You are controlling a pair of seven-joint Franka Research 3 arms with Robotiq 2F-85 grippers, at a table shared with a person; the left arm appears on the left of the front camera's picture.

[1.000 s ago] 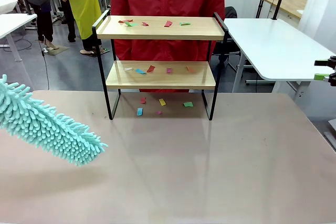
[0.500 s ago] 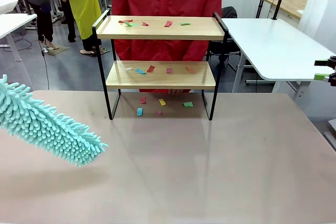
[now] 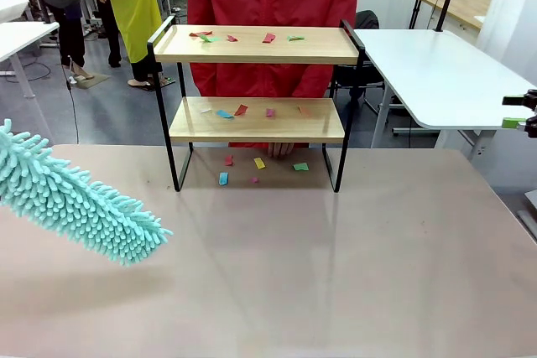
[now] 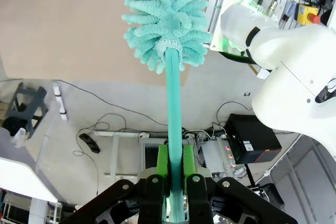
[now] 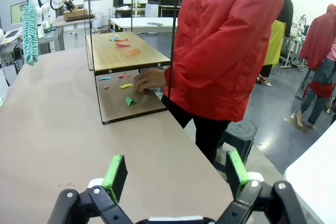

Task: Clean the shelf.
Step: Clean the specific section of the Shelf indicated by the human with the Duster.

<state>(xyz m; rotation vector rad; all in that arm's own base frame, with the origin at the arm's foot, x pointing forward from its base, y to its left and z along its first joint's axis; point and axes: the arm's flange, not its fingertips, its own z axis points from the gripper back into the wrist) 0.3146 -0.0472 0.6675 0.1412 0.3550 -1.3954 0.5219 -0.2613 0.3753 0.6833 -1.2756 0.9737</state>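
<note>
The left gripper (image 4: 176,157) stays clamped on the duster (image 3: 84,203), which has not moved and hangs over the table's (image 3: 352,257) left side. The right gripper (image 5: 173,174) stands apart, empty. The shelf (image 3: 327,44) is at the far edge, with scraps (image 3: 241,110) on its boards. A person's hand (image 3: 281,149) has just reached under it, so sweeping should probably wait.
</note>
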